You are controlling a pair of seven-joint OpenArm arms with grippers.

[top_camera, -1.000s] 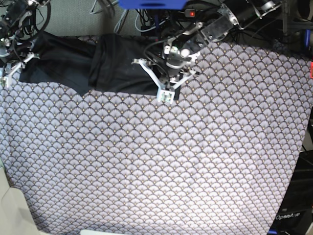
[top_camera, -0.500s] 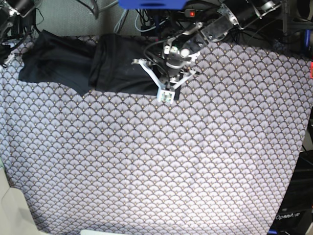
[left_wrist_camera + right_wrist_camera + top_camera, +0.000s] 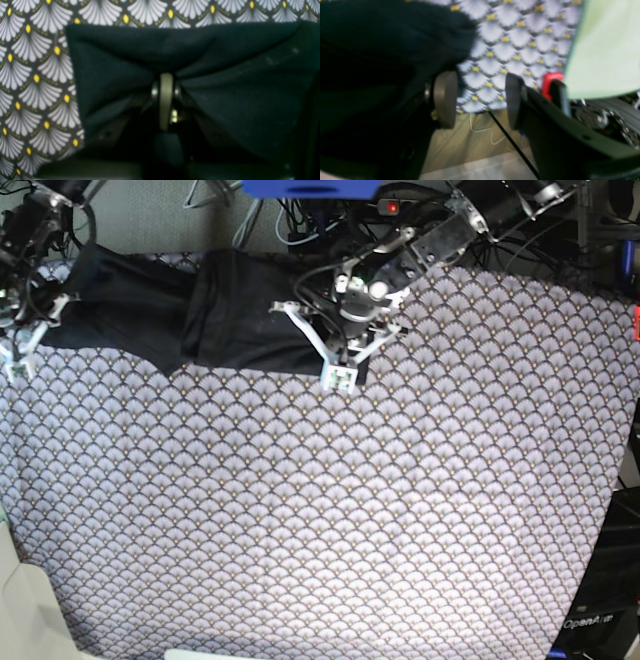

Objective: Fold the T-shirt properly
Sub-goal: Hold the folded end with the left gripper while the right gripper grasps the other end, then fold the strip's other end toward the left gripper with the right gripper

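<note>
The table (image 3: pixel 330 510) fills most of the base view, covered by a purple-grey tablecloth (image 3: pixel 400 480) printed with fan shapes and small yellow dots. The T-shirt (image 3: pixel 230 310) lies bunched along the far edge of the table, left of centre. It is dark and plain, with one thicker mound toward the middle and a flatter part stretching to the far left corner. The near and right parts of the cloth carry nothing.

The left tool (image 3: pixel 348 350) sits at the right end of the T-shirt, low over the table. In the left wrist view its jaws are pressed together on a pinch of the dark fabric (image 3: pixel 120 75), which gathers into folds fanning out to both sides of the grip.

The right tool (image 3: pixel 22 340) is at the far left corner, beside the left end of the T-shirt. In the right wrist view its two pads (image 3: pixel 445 100) stand well apart with only tablecloth and floor showing between them; the dark cloth lies against the outer side of one pad, not between the two. That view is blurred.
</note>
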